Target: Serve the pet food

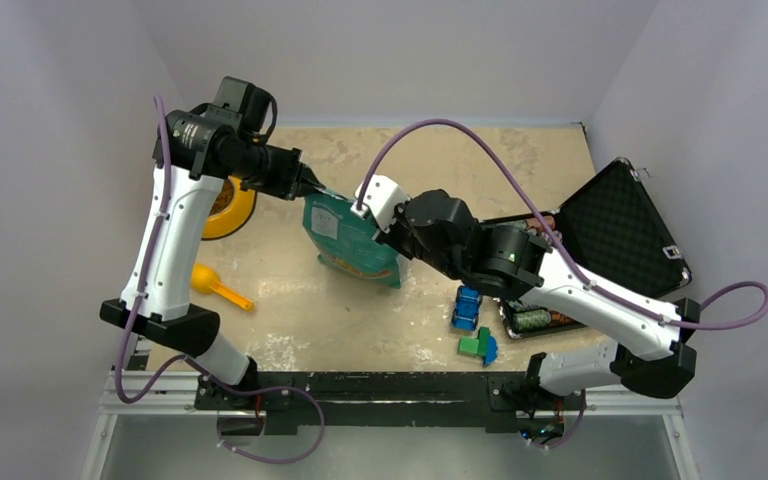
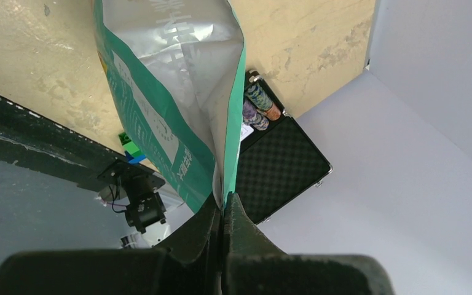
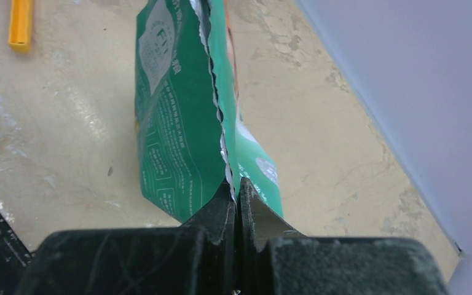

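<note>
Teal bag of pet food [image 1: 348, 240] hangs between your two grippers over the beige tabletop [image 1: 430, 160], with grey walls close around. From the left wrist, the left gripper [image 2: 223, 212] is pinched shut on one bag edge. From the right wrist, the right gripper [image 3: 234, 193] is clamped on the torn top edge. Keep both pinches firm and tilt slowly toward the yellow bowl [image 1: 232, 208] to the left of the left jaws.
</note>
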Available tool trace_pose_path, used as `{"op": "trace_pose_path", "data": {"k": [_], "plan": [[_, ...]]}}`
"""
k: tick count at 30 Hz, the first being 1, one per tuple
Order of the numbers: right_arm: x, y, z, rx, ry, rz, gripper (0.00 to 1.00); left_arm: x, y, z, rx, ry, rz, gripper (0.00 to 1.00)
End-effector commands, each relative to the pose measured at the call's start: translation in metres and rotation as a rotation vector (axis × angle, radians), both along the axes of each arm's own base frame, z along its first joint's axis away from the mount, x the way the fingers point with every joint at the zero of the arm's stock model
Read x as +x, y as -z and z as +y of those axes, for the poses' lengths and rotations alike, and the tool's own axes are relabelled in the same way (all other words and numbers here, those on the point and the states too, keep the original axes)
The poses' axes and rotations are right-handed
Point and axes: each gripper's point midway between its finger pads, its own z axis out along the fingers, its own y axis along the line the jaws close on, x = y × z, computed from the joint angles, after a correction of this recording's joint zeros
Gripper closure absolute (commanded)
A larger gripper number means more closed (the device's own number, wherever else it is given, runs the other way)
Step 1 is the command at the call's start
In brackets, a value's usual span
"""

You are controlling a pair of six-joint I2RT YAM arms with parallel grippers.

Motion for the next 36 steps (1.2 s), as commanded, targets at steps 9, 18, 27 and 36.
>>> {"op": "trace_pose_path", "data": {"k": [9, 18, 27, 36], "plan": [[-0.108, -0.001, -0.007, 0.130, -0.345, 0.447, 1.00, 0.033, -0.040, 0.027, 0.025, -0.035, -0.237, 1.00], [-0.070, -0.085, 0.019, 0.332, -0.191, 0.360, 1.00, 0.059, -0.054, -0.011, -0.016, 0.086, -0.321, 1.00], [-0.078, -0.096, 0.023, 0.445, -0.175, 0.430, 1.00, 0.102, -0.062, -0.030, 0.038, 0.216, -0.513, 1.00], [-0.049, -0.038, -0.001, 0.191, -0.003, 0.361, 0.28, 0.043, -0.039, -0.024, -0.124, 0.034, -0.321, 1.00]]}}
